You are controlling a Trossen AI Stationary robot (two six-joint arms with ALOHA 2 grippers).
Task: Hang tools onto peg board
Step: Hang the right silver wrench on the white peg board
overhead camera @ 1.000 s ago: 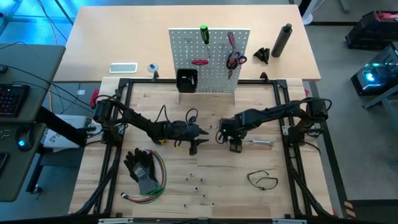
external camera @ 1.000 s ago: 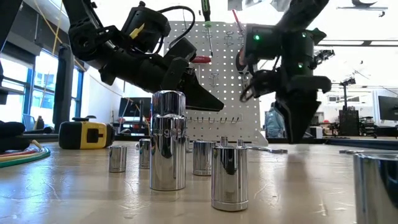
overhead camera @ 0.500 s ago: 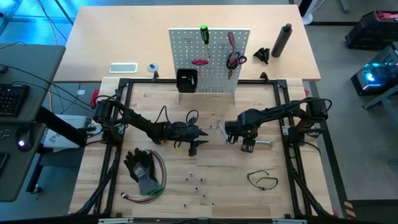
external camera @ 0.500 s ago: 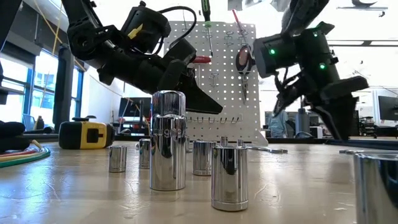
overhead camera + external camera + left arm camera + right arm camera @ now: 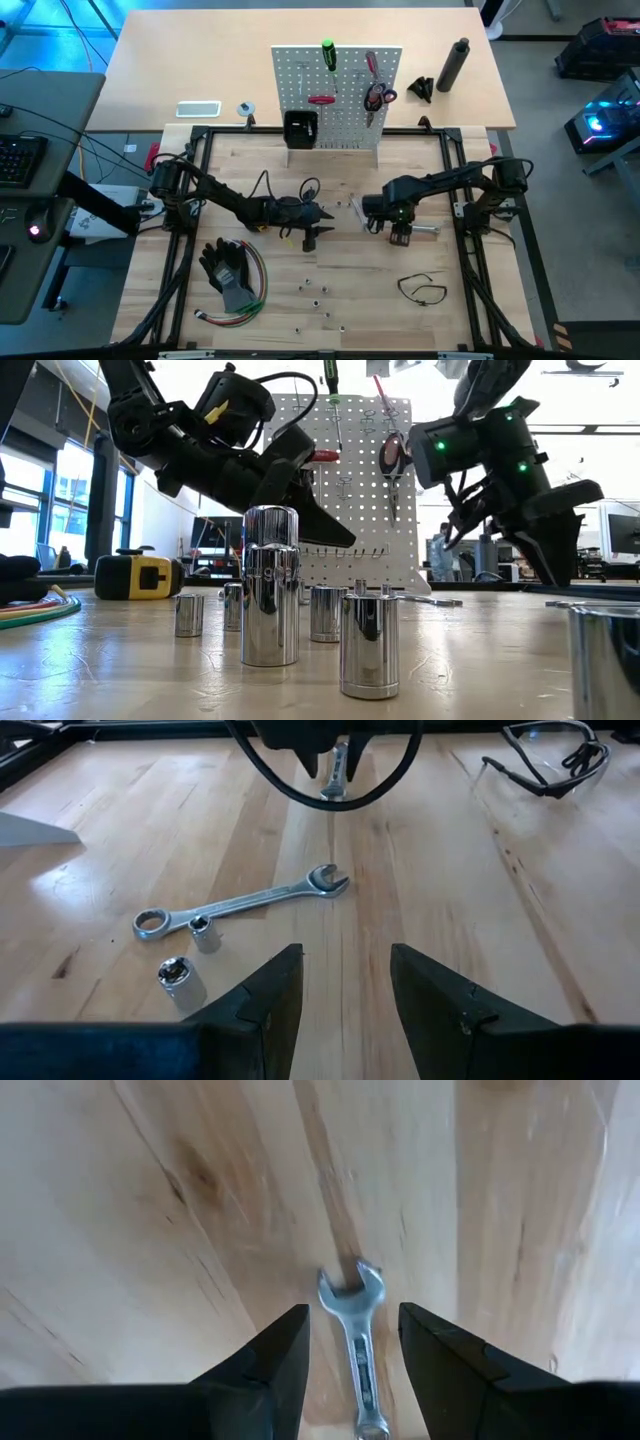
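The white peg board [image 5: 337,95] stands at the far side. It carries a green screwdriver [image 5: 328,55], red-handled tools [image 5: 376,95] and a black bin [image 5: 300,128]. A silver wrench [image 5: 422,229] lies flat on the table right of centre. My right gripper [image 5: 398,237] is open just above it, pointing down. The fingers stand on either side of its open end [image 5: 352,1292]. My left gripper [image 5: 312,232] is open and empty at the table's middle. A second wrench [image 5: 240,905] lies ahead of it beside two sockets [image 5: 192,958]. The yellow tape measure [image 5: 140,575] sits on the table.
Black gloves and a bundle of coloured wires [image 5: 235,275] lie near the front left. Several chrome sockets [image 5: 315,292] are scattered near the front centre. A pair of black-framed glasses [image 5: 420,288] lies at the front right. The black frame rails [image 5: 470,250] border the work area.
My right gripper has gone toward the table's right edge and now stands over the wrench's open end. It stayed open. My left arm kept still.
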